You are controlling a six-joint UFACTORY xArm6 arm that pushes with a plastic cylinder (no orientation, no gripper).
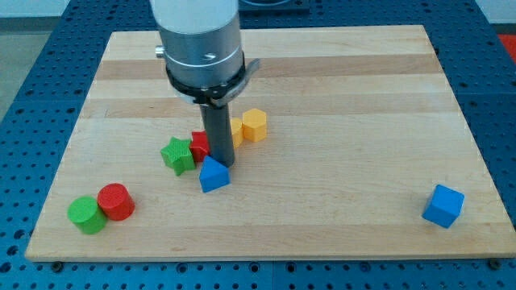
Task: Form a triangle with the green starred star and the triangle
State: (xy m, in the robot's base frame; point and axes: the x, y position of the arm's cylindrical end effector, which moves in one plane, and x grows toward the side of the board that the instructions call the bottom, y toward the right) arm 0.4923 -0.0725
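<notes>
Pale wooden surface (363, 97), built of long glued planks with visible grain running left to right, slightly trapezoid in the camera view. Around it, on every side, a blue perforated base (32, 97) dotted with regular holes. Above the surface at roughly 11 o'clock from its centre, a broad white and grey metal arm housing (197, 32), smooth and cylindrical, narrowing into a straight dark rod. No jaws on this tool, nothing gripped, only a plain rod; my tip (221, 165) set down on the wood near the middle of the cluster. Just at 7 o'clock of my tip and touching or nearly touching it, the blue triangle (214, 175), a matte plastic prism with a peaked top. At 9 o'clock of my tip, the green star (176, 155), ribbed on its sides, pointed edges clear. Between the green star and the rod, a red block (199, 143), partly hidden by the rod, shape hard to make out. At 1 o'clock of my tip, an orange-yellow block (255, 125) with faceted sides, and beside it another yellow block (236, 129), mostly hidden behind the rod. Far off at 8 o'clock near the surface's corner, a green cylinder (85, 214) touching a red cylinder (115, 201). Well apart at 4 o'clock, a blue cube (443, 205) near the edge.
</notes>
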